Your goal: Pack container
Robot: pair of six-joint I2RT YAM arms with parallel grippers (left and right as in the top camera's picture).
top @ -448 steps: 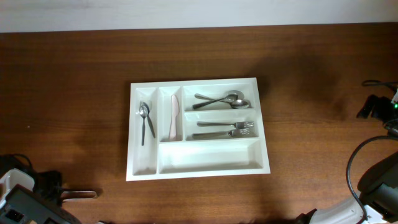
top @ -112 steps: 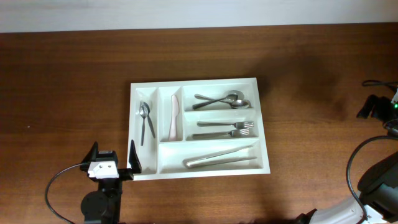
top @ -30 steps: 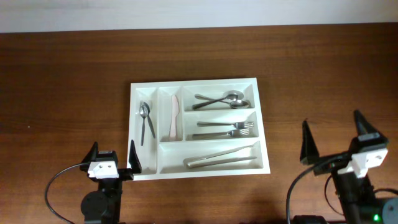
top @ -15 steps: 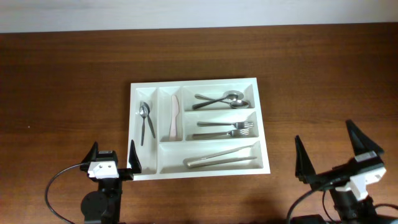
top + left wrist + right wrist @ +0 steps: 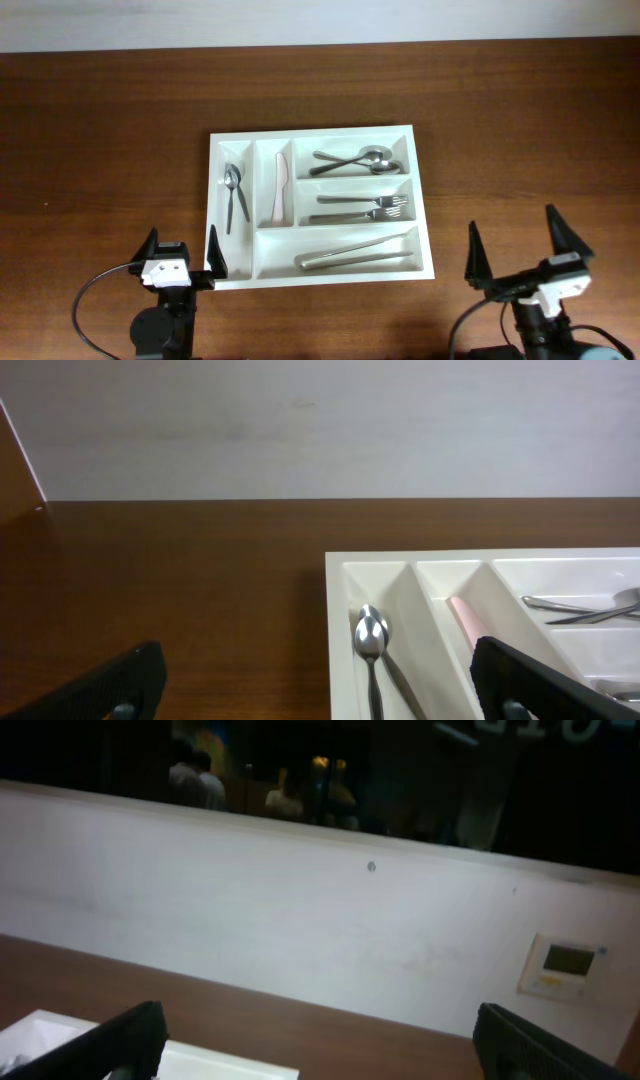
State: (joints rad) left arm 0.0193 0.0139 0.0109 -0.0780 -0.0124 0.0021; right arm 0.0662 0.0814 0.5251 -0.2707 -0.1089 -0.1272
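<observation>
Both gape empty: left end effector (image 5: 182, 246) just beside the container (image 5: 312, 134); right end effector (image 5: 512, 238) well apart.

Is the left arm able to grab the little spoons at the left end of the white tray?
Probably yes. The left end effector sits open by the near left corner of the tray, and the spoons lie uncovered in the slot just ahead, with nothing above them.

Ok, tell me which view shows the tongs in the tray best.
Overhead: the tongs lie full length in the tray's long compartment. The left wrist view catches only the far slots, with small spoons and a pink knife, no tongs. The right wrist view shows just a tray corner.
</observation>
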